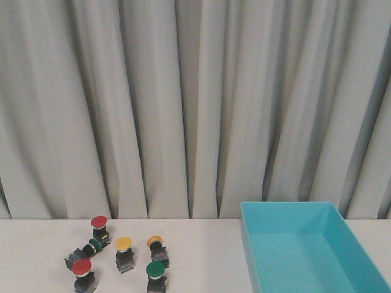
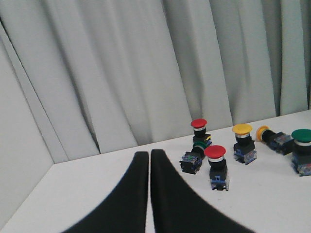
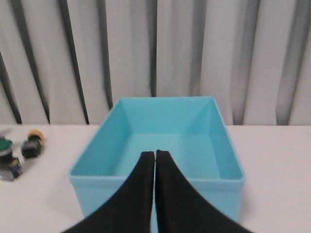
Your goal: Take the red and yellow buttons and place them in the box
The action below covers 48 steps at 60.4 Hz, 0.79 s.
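Observation:
Two red buttons stand at the table's front left, one at the back (image 1: 99, 222) and one nearer (image 1: 81, 267). A yellow button (image 1: 124, 245) stands upright and another yellow button (image 1: 155, 242) lies tilted beside it. The turquoise box (image 1: 256, 256) sits at the right and looks empty. In the left wrist view my left gripper (image 2: 149, 154) is shut and empty, short of the near red button (image 2: 215, 152), the far red button (image 2: 198, 124) and the yellow ones (image 2: 242, 129) (image 2: 263, 132). My right gripper (image 3: 155, 154) is shut and empty, in front of the box (image 3: 228, 145). Neither gripper shows in the front view.
A green button (image 1: 156, 270) stands near the front edge, and another green one (image 1: 90, 248) lies on its side among the red ones. They also show in the left wrist view (image 2: 301, 136) (image 2: 198, 148). A grey curtain (image 1: 195, 104) hangs behind the table.

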{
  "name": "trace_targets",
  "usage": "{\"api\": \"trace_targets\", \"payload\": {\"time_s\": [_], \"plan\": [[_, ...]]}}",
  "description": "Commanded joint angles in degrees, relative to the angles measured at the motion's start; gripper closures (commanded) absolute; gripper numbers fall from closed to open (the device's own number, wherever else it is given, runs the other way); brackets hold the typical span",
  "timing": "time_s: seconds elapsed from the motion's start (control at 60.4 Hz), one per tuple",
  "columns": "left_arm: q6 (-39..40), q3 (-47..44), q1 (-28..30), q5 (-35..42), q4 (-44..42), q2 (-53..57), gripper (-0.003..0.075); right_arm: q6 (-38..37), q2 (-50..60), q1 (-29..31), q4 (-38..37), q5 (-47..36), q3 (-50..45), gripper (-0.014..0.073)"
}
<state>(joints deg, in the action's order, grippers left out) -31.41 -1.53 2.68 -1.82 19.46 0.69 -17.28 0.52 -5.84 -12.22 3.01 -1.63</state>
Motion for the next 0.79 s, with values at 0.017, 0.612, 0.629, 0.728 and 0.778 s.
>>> {"api": "trace_targets", "payload": {"time_s": [0.017, 0.612, 0.629, 0.728, 0.778], "plan": [[5.4, -0.2, -0.1, 5.2, 5.5, 0.8, 0.0726, -5.9, 1.0, 0.0, 6.5, -13.8, -0.7, 0.0598], [31.8, 0.3, -0.1, 13.3, 22.9, 0.8, 0.0726, -10.5, -2.7, 0.0, 4.4, -11.5, 19.2, 0.0598], [31.7, 0.6, -0.1, 12.2, 22.9, 0.8, 0.0726, -10.5, -3.5, 0.0, 3.9, -10.1, 20.6, 0.0598], [29.6, 6.0, -0.1, 1.8, 20.1, 0.7, 0.0726, -10.3, -8.5, 0.0, 1.1, -3.9, 27.0, 0.0598], [26.4, 9.3, -0.1, -3.0, 17.4, 0.6, 0.0724, -10.3, -11.1, 0.0, 0.9, -2.0, 29.8, 0.0598]]}}
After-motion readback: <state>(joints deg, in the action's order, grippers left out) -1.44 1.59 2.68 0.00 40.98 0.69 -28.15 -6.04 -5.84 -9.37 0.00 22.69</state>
